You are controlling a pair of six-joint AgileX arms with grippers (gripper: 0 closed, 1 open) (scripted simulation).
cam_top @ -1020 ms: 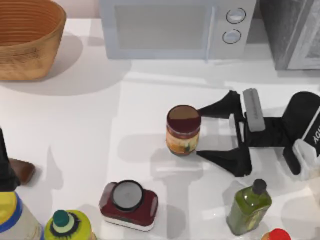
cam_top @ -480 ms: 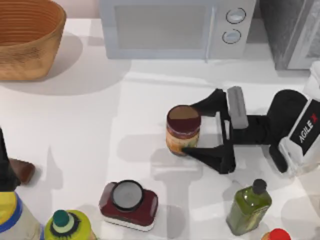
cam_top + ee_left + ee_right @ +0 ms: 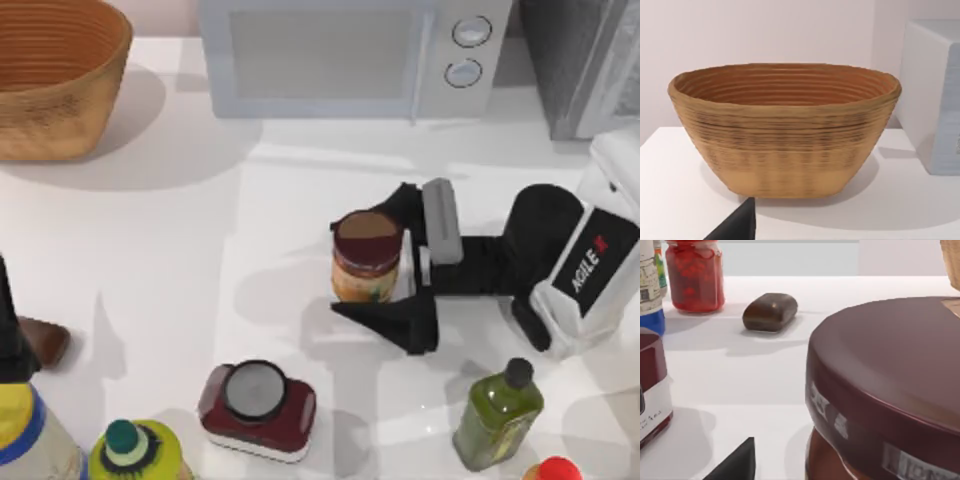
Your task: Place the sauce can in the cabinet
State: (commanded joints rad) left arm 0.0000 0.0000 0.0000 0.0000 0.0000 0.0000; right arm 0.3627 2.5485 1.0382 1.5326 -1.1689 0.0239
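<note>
Sauce can [image 3: 367, 256] stands upright at centre of the top view, between the spread fingers of the right gripper [image 3: 385, 260] — not yet clamped; cabinet [image 3: 580, 60] sits upper right, left arm parked at the left edge. Left wrist view: a basket [image 3: 785, 127]. Right wrist view: the can's maroon lid [image 3: 890, 375] looms close — the grasp step; next, I judge, close and lift.

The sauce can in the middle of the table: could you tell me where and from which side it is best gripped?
Grip the sauce can across its round labelled body, below the maroon top, coming in level from the table's right. It stands upright, and the open right gripper already straddles it from that side, so that approach looks workable. The left arm is parked at the table's left.
</note>
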